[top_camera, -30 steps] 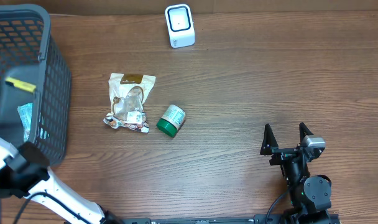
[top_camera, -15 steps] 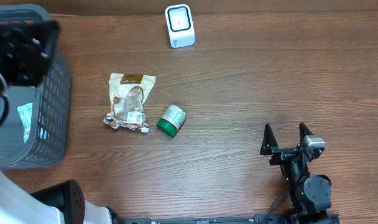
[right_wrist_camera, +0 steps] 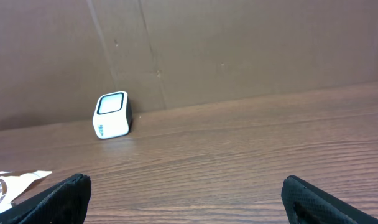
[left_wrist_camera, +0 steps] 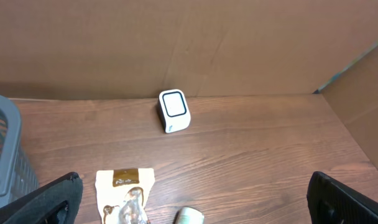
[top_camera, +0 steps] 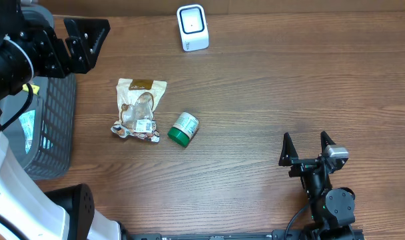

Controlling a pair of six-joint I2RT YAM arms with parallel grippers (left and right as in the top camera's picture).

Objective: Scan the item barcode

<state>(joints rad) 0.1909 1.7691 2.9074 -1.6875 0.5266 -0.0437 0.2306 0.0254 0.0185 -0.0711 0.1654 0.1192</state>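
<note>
Snack bag (top_camera: pixel 140 110) and green-capped jar (top_camera: pixel 183 129) are the two loose items you have on the wooden table (top_camera: pixel 276 80). They lie left of centre, the jar on its side just beside the bag's lower right corner. The bag lies flat, its brown-labelled end pointing toward the far edge. No barcode can be read on either from these views.

Look toward the far edge and you see the white scanner (top_camera: pixel 192 27) standing upright, well apart from both items, against the cardboard wall (left_wrist_camera: pixel 176 43). Its dark-rimmed window faces up and out over the table.

Your left gripper (top_camera: pixel 89 45) hangs raised over the far left of the table, by the right rim of the grey mesh basket (top_camera: pixel 56 127). Its fingers are spread wide with nothing between them. From its wrist camera you see the scanner ahead and the bag and jar below.

Your right gripper (top_camera: pixel 305 141) sits low at the near right, well apart from the items. It too is spread wide and holds nothing.

Inside the basket you can make out a pale blue packet (top_camera: pixel 26 127).
</note>
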